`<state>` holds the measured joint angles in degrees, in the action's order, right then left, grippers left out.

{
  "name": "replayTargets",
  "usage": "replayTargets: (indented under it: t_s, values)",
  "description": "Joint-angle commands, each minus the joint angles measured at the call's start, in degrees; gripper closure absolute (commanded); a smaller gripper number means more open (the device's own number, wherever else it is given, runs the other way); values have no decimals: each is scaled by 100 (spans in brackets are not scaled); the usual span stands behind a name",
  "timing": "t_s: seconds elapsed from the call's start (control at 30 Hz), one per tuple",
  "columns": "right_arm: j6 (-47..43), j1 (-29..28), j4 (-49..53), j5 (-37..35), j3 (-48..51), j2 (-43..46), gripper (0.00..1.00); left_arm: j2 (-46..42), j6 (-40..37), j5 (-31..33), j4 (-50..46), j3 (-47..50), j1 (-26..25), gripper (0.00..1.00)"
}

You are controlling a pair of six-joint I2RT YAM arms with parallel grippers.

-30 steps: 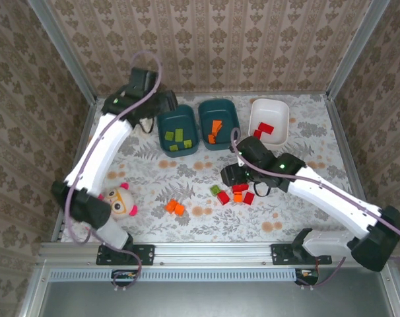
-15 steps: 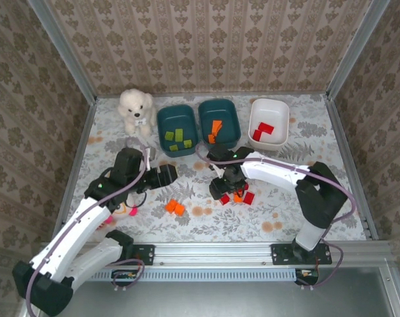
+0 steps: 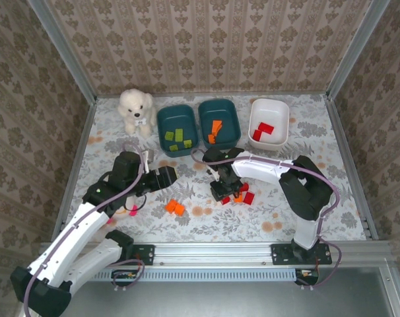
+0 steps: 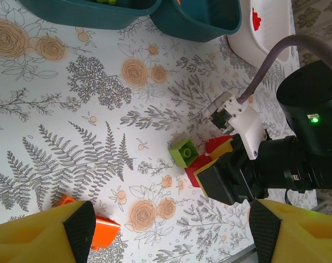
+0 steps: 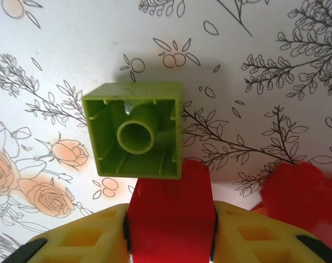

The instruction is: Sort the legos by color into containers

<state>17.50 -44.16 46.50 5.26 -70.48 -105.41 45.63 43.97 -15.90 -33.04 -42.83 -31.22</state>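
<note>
Top external: right gripper (image 3: 221, 190) low among loose legos (image 3: 243, 196) mid-table, left gripper (image 3: 168, 174) near, to their left.
The left teal tub (image 3: 162, 120) holds green bricks (image 3: 178, 137), the middle teal tub (image 3: 203, 109) orange ones, the white tub (image 3: 280, 105) red ones. Left wrist: jaws spread wide above the floral table (image 4: 73, 126). Right wrist: yellow fingers (image 5: 84, 241) pinch a red brick (image 5: 169, 197) just beside an upturned light-green brick (image 5: 134, 130).

White plush dog (image 3: 135, 109) sits upright at the far left of a pale cloth (image 3: 319, 211) printed with ferns and orange roses. Straight toward the near edge from the dog, well apart from it, a scrap of pink plush (image 3: 131, 211) shows, mostly hidden, kind unclear. Beige damask wallpaper (image 3: 220, 46) rises just behind the dog; a metal rail (image 3: 213, 251) runs along the cloth edge farthest from the dog.
</note>
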Motion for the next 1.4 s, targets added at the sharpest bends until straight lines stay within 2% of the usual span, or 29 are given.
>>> replayTargets:
  t_s: [0.0,0.07,0.17,0.4,0.5,0.63,0.83,0.97,1.17,1.37]
  values:
    - [11,-47,105,68,-97,-83,62,67,-25,-79,135,-144,-58,23]
    - [49,-62,135,46,-98,-34,63,117,-35,-106,195,-138,-76,23]
    - [82,-74,199,5,-115,126,69,189,-44,-124,279,-154,-103,23]
    - [197,48,750,-450,-598,921,71,603,-340,-133,339,-465,-391,23]
    - [254,497,896,-610,-873,1338,73,954,-480,-173,465,-663,-641,23]
    - [152,1430,858,-816,-1342,1513,73,1583,-554,-189,769,-1006,-941,23]
    - [123,2826,575,-1093,-2118,761,74,2540,-627,-333,1223,-1683,-1133,23]
    - [246,3555,503,-932,-2752,-182,74,3076,-729,-418,1334,-2230,-1146,23]
    - [237,3896,786,-828,-3735,-1453,74,3510,-784,-431,1345,-2763,-1103,23]
    - [309,4036,926,-813,-4130,-2062,74,3476,-785,-375,1265,-2747,-1080,23]
